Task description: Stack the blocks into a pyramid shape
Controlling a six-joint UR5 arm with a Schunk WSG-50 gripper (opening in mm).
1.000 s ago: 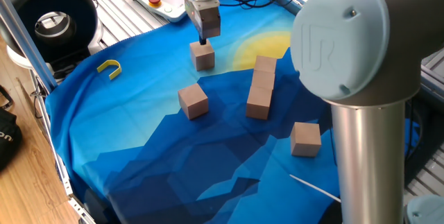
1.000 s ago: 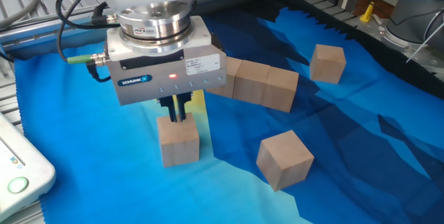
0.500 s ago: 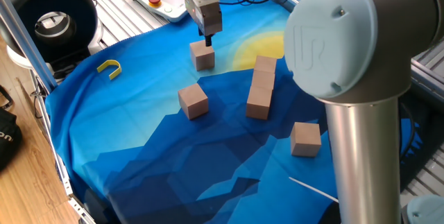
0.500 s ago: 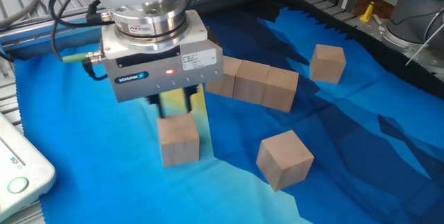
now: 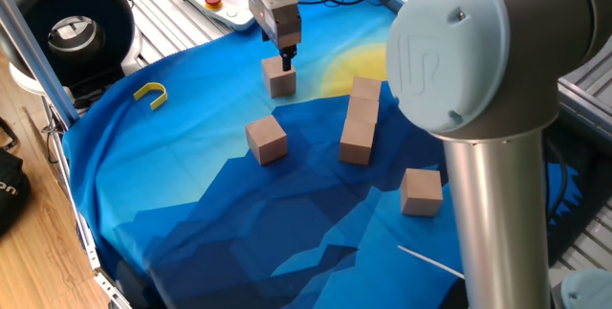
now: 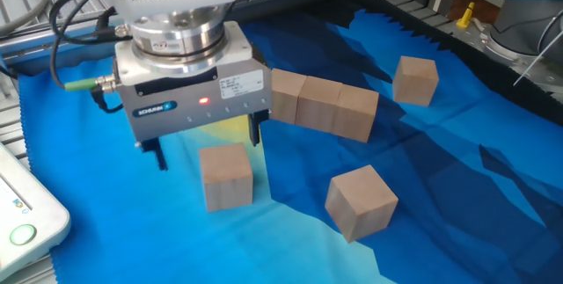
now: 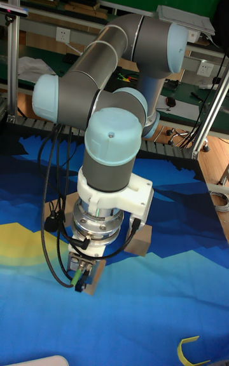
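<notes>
The surface [image 5: 191, 185], draped in blue cloth, carries six blocks. The arm's hand [image 6: 209, 150] hovers with fingers spread wide apart, straddling one lone block [image 6: 226, 176] at 12 o'clock on the cloth, gripping nothing. Three blocks [image 5: 359, 120] touch in a row near centre. Another single block [image 5: 266, 140] sits at 9 o'clock of that row, and one more [image 5: 421, 191] at 5 o'clock. One small yellow U-shaped piece [image 5: 151, 94] lies at 10 o'clock.

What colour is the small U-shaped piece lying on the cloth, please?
Yellow; the U-shaped piece shows best in one fixed view.
</notes>
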